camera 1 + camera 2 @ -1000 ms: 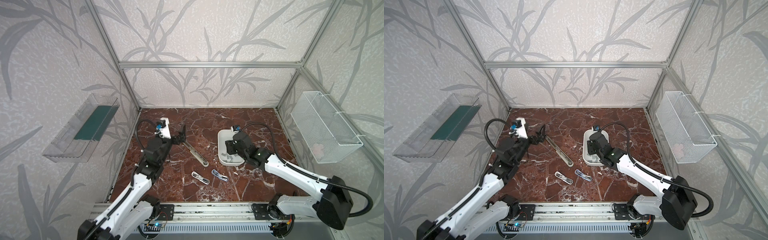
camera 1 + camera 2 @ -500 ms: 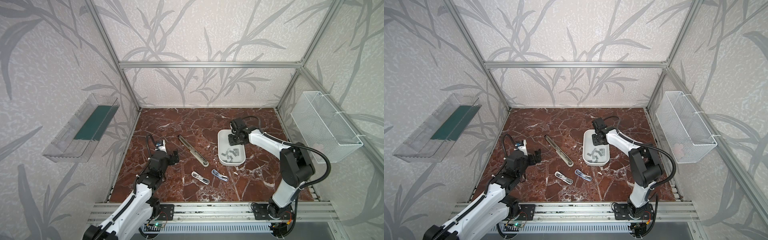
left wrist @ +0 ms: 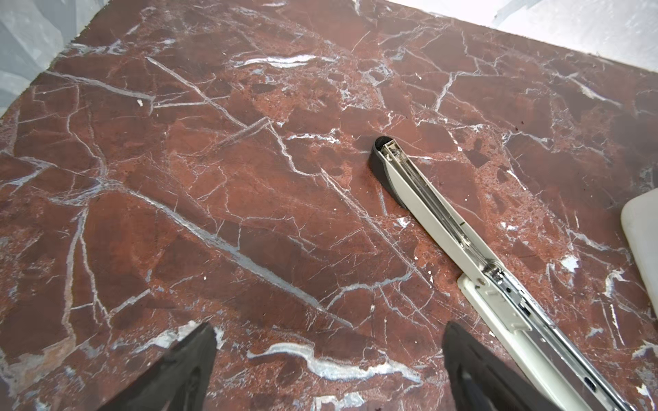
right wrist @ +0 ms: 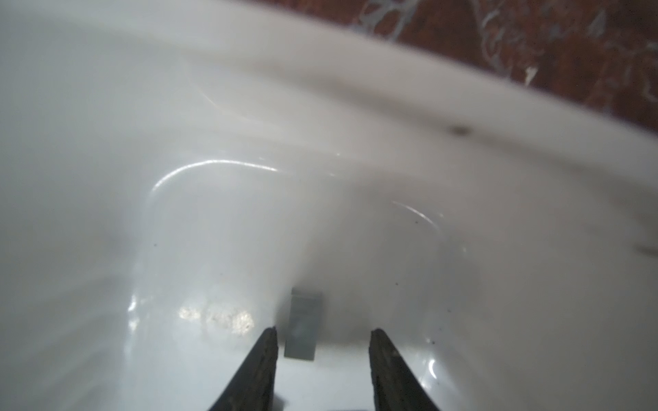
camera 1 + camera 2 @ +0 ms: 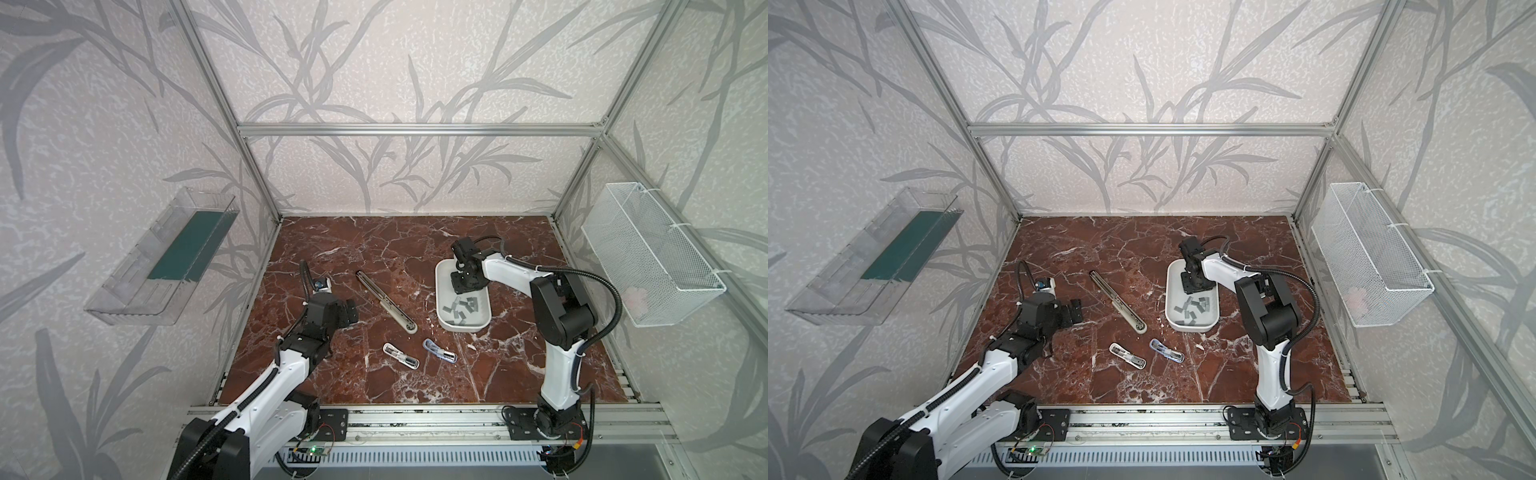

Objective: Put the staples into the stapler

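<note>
Nearest me, both arms are rising from the rail at the front edge of the tabletop [image 5: 374,386]. The left arm is leaning forward and low over the marble with its elbow bent. The left claw [image 5: 350,312] is hanging just above bare tabletop, its fingers [image 3: 185,363] standing wide with nothing between them.

Between the two arms, a white small stapler [image 5: 401,356] and a bluish small stapler [image 5: 439,350] are lying open, side by side. Just beyond them the long stapler [image 5: 386,301] is lying folded out flat on a diagonal with its channel facing up. It is just beside the left claw and not touching it.

The right arm is standing nearly upright from its base with the elbow held high. Its forearm is folding back toward the far middle, and the wrist is bending steeply down into the white tray [image 5: 465,327]. The staples [image 5: 462,307] are lying scattered in the near half of that tray.

At the tray's far end the right claw [image 5: 460,287] is pointing down at the tray floor. Seen from its wrist, its fingers [image 4: 256,370] are standing narrowly apart, straddling one staple strip [image 4: 302,323] that is lying flat. The strip is sitting closer to one finger, with a clear gap to the other, so it is not being pinched.

Farthest off, a clear bin [image 5: 166,266] is hanging on the left wall and a wire basket [image 5: 648,257] on the right wall
</note>
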Tool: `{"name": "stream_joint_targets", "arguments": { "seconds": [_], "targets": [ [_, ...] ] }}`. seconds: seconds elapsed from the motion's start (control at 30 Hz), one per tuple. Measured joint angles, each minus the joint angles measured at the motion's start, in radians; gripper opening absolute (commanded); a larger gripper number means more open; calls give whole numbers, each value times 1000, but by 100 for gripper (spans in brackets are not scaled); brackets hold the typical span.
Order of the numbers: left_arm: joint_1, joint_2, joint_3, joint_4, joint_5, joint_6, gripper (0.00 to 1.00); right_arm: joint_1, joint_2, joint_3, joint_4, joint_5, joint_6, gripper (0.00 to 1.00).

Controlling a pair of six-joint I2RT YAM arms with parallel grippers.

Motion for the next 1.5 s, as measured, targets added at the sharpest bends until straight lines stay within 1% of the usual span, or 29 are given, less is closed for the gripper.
{"name": "stream_joint_targets", "arguments": {
  "seconds": [0.1,0.27,0.33,0.7,0.97,1.2,1.3,1.4,1.5],
  "targets": [
    [4,-2,0,3,2,-4,99,0,22,27,-2,0,0,41],
    [11,7,0,5,5,-6,99,0,60,68,-7,0,5,32],
    [13,19,0,5,8,-6,99,0,69,78,-7,-1,7,30],
    [15,34,0,5,13,-6,99,0,73,80,-6,-1,31,17],
    [15,34,0,5,14,-6,99,7,73,80,-6,3,46,11],
    [19,60,2,11,21,-7,99,24,57,80,-23,25,49,10],
    [25,92,25,-41,25,-34,99,51,18,79,-68,43,50,8],
    [28,101,127,-192,55,-76,96,99,-56,81,-105,48,46,5],
    [28,73,201,-260,96,-94,96,174,-126,113,-130,56,34,5]
  ]
}}
